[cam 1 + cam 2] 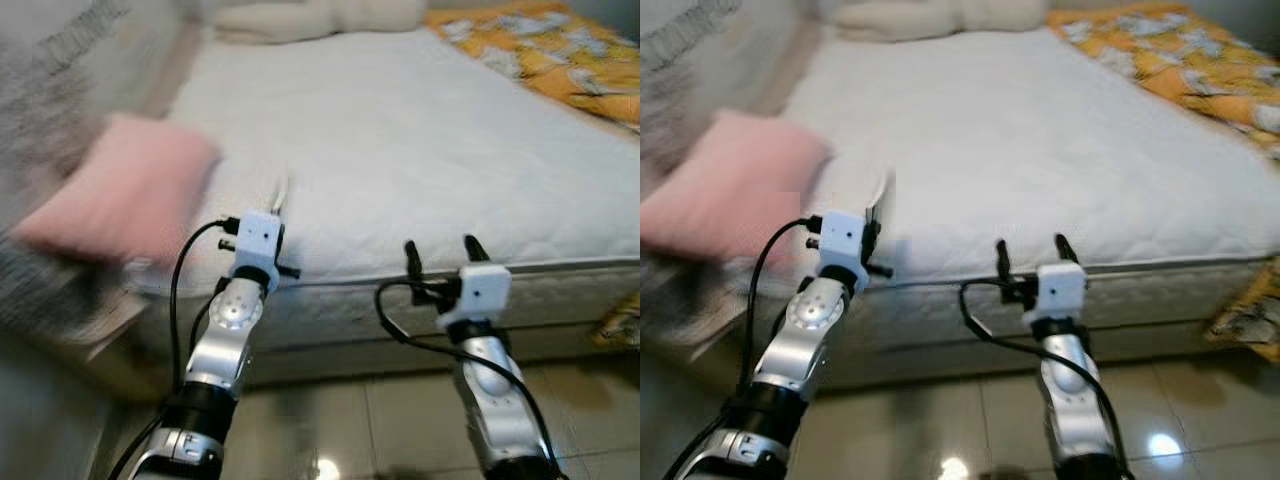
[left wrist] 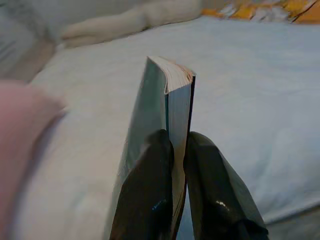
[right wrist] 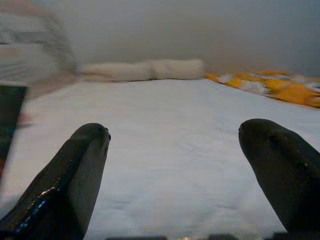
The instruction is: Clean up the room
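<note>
From the head we look forward and down over both arms at the bed foot. Each wrist camera looks low along its fingers, close above the mattress edge, toward the pillows. All views share the mattress.

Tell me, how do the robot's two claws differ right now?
The left gripper is shut on a thin book, held upright on its edge, while the right gripper is open and holds nothing. The left one is at the mattress corner near a pink pillow; the right one is at the middle of the near edge. Both have two black fingers and point toward the bed.
</note>
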`<state>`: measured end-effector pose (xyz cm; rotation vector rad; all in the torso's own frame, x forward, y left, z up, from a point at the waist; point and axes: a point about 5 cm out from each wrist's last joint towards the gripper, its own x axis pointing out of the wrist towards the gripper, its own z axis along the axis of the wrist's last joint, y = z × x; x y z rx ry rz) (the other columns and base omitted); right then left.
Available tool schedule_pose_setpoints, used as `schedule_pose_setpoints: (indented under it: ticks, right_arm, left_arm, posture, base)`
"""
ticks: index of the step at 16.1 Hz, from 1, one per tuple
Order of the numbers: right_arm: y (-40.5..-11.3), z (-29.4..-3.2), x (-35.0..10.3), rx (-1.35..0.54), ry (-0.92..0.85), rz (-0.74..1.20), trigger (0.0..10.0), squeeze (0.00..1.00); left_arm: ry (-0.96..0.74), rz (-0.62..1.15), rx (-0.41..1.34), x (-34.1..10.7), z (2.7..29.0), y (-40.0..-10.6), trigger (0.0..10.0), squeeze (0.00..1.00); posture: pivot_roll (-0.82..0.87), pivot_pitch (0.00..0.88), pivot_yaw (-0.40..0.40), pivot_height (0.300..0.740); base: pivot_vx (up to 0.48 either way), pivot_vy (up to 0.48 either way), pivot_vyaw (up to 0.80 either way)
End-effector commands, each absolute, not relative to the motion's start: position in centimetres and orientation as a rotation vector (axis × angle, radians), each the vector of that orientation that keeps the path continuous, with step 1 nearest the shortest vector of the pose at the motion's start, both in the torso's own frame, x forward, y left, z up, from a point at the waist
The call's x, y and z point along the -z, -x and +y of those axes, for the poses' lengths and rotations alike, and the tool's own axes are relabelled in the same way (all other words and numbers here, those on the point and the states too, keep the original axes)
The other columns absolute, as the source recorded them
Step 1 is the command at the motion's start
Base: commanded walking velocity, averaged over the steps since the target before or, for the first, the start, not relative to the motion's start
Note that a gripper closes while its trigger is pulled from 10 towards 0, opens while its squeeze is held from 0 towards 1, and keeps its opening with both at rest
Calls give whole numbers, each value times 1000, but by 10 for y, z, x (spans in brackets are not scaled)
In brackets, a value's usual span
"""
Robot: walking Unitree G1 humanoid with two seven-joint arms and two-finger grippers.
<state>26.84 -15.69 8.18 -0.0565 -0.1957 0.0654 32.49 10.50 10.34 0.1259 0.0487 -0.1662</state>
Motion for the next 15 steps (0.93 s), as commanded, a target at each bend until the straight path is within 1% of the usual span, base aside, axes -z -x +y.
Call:
schedule_pose_setpoints:
  ticks: [1, 5, 8, 10, 11, 12, 13, 15]
  right_arm:
    - [-269, -159, -83, -53, 57, -202, 10000, 149]
    - [-268, -159, -82, -52, 54, -203, 10000, 149]
    - [-267, -159, -81, -52, 54, -200, 10000, 149]
    - [-267, -159, -81, -51, 53, -199, 10000, 149]
    - [-266, -158, -81, -51, 53, -199, 10000, 149]
    - [-263, -157, -80, -56, 52, -196, 10000, 153]
    - [-262, -156, -80, -57, 53, -195, 10000, 153]
    - [-249, -156, -79, -62, 58, -188, 10000, 149]
  left_arm:
    - [-119, -16, 216, -118, 92, -327, 10000, 0]
    - [-103, -47, 240, -128, 86, -328, 10000, 0]
    - [-115, -56, 235, -144, 88, -343, 10000, 0]
    - [-131, 39, 215, -141, 92, -362, 10000, 0]
    - [-122, 55, 213, -141, 93, -365, 10000, 0]
    - [-93, 102, 177, -144, 95, -381, 10000, 0]
    - [-65, 124, 169, -144, 95, -384, 10000, 0]
    - [9, 197, 120, -141, 97, -391, 10000, 0]
  posture:
    - [-93, 0, 36, 736]
    - [-93, 0, 36, 736]
    - [-95, 0, 37, 736]
    - [-98, 0, 36, 736]
    - [-99, 0, 35, 736]
    - [-108, 0, 32, 736]
    - [-116, 0, 31, 736]
    - [-157, 42, 30, 736]
  base:
    - [480, 0, 0]
    - [480, 0, 0]
    - [417, 0, 0]
    - [0, 0, 0]
    - [0, 0, 0]
    - [0, 0, 0]
    - [0, 0, 0]
    - [0, 0, 0]
